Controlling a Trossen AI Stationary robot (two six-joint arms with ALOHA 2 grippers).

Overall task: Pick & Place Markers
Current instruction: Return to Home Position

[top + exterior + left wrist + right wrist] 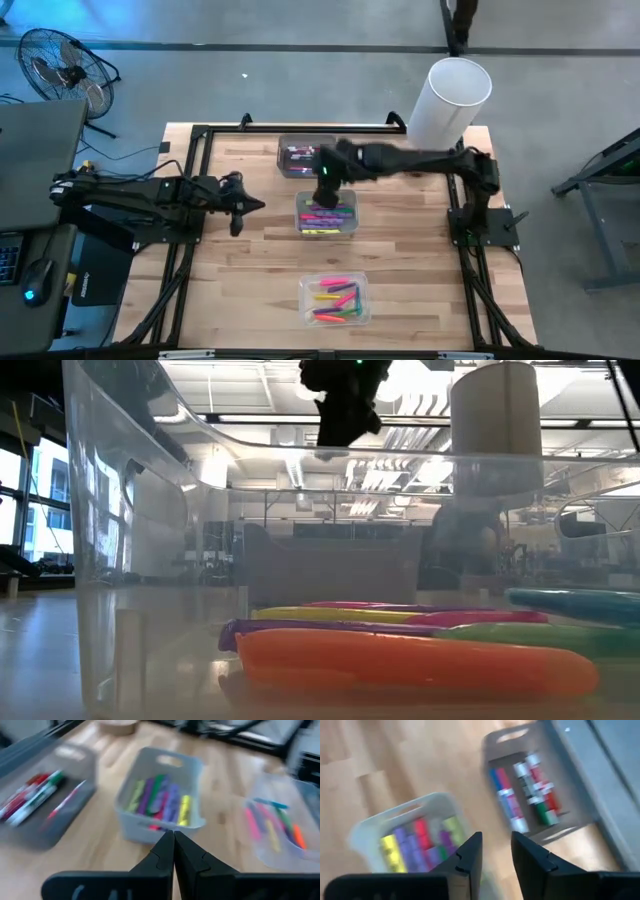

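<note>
**Three bins of markers [325,213], two arms**

Three containers stand in one column down the middle of the overhead frame, on a wooden table [420,270].

1. Dark bin [492,752], upper centre: about six markers with dark and white barrels and red, green and blue ends, lying side by side.
2. Grey bin [137,827], centre: about seven markers in yellow, green, purple and pink.
3. Clear bin [100,580], lower centre: about seven markers in pink, yellow, green and orange. The count is uncertain where they overlap.

Two arms.

- Right arm: stretched from its base at the right of the frame leftward to the centre, forearm roughly level. The right gripper [496,836] hangs in the air above the gap between the dark bin and the grey bin, fingers parted by a narrow slot, nothing between them.
- Left arm: folded low at the left of the frame. The left gripper [173,836] points rightward at the grey bin, well apart from it, fingers pressed together, empty.

One white cylinder [450,100], upper right. One floor fan [62,65], upper left.
</note>
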